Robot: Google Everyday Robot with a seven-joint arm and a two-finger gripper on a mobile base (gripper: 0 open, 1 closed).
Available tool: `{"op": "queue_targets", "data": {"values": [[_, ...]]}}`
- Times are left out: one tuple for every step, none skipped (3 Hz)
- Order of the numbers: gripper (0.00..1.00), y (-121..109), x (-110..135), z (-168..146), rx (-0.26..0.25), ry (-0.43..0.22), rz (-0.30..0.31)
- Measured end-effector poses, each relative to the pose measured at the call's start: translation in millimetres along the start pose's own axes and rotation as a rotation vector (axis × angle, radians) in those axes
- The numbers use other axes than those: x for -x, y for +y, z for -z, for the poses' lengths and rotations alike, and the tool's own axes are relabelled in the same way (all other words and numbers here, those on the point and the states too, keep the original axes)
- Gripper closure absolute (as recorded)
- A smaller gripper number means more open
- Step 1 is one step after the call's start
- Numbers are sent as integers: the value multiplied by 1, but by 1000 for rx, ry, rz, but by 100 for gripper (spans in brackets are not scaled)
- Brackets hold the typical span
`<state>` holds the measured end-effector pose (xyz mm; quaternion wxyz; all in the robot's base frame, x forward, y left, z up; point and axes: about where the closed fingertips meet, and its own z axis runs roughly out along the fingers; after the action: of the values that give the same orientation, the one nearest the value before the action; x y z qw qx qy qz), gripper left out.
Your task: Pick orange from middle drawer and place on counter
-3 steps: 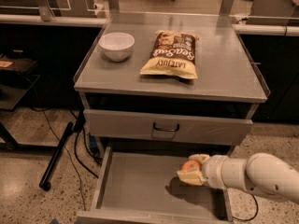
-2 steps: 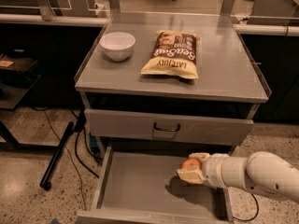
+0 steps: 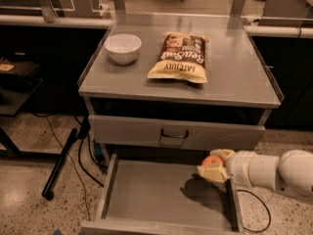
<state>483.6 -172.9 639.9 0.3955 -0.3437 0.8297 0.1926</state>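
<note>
The orange [image 3: 212,160] is held between the pale fingers of my gripper [image 3: 214,166], which is shut on it. The gripper hangs a little above the floor of the open middle drawer [image 3: 146,195], near its right wall, and casts a shadow on the drawer floor. My white arm reaches in from the right edge of the view. The drawer floor is bare. The counter [image 3: 234,77] is the grey cabinet top above, higher than the gripper.
On the counter stand a white bowl [image 3: 123,47] at the back left and a chips bag [image 3: 180,58] in the middle. A closed drawer front with a black handle [image 3: 173,133] sits just above the gripper. Cables and a black pole [image 3: 61,160] lie on the floor at the left.
My gripper has moved slightly up and to the right with the orange in it, away from the drawer floor.
</note>
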Motion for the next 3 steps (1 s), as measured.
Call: {"op": "queue_targets", "data": {"values": [[100,-34,38,42,-71,-20,35],[100,-54,64,61,-106,-36,61],[100,-56,67,65,-109,-44,56]]}}
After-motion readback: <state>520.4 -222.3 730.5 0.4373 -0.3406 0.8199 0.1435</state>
